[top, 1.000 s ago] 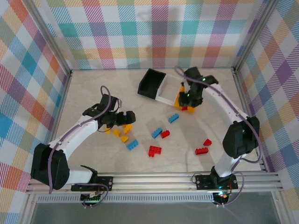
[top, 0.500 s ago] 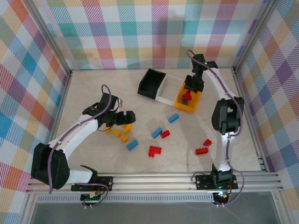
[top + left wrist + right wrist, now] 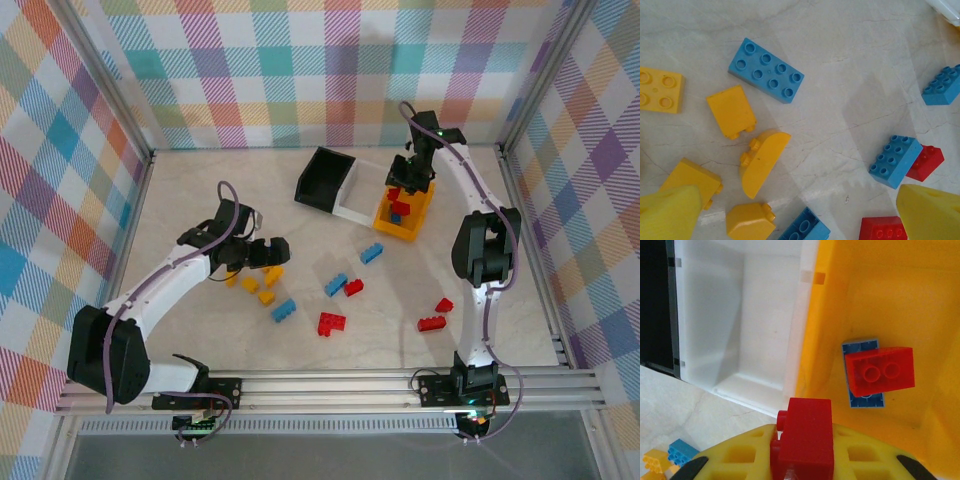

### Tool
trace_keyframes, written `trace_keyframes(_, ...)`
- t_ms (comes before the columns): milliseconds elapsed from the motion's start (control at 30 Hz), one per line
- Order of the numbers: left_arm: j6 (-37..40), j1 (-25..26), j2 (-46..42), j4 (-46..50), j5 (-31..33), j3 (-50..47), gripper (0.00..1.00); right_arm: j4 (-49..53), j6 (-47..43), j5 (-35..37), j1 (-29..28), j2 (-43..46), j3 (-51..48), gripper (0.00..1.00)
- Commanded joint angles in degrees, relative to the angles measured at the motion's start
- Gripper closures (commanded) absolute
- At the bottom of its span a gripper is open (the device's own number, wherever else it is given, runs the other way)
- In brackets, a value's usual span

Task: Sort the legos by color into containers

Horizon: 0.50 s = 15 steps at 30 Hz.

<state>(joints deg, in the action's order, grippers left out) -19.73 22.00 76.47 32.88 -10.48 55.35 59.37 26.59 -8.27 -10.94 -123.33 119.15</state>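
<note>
My right gripper (image 3: 401, 190) is shut on a red lego (image 3: 807, 435) and hangs over the left side of the orange-yellow container (image 3: 424, 212). In that container a red lego (image 3: 880, 371) lies on a blue one (image 3: 865, 399). The white container (image 3: 362, 196) and the black container (image 3: 322, 180) join it on the left. My left gripper (image 3: 262, 256) stands open just above a cluster of yellow legos (image 3: 762, 160); its fingers (image 3: 670, 212) straddle yellow pieces and a blue lego (image 3: 805, 227).
Loose legos lie mid-table: blue (image 3: 283, 310), blue (image 3: 336, 284) beside red (image 3: 354, 288), a red (image 3: 331, 323), blue (image 3: 372, 252), and two reds (image 3: 432, 323) near the right arm. Metal frame rails and plaid walls bound the table.
The right arm has swung the red lego from the orange-yellow container's front edge toward its far side. The left arm has stayed put.
</note>
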Motion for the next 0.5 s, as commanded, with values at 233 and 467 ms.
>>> trace_keyframes(233,0.07,0.50,0.62,0.26,-0.36,1.38,0.00,-1.22,-0.88,-3.28,-0.31,3.14,-0.54,0.77)
trace_keyframes(467,-0.19,0.50,0.70,0.17,-0.55,1.30,0.00,-2.81,1.16,-7.05,-1.34,-0.61,2.78,0.77)
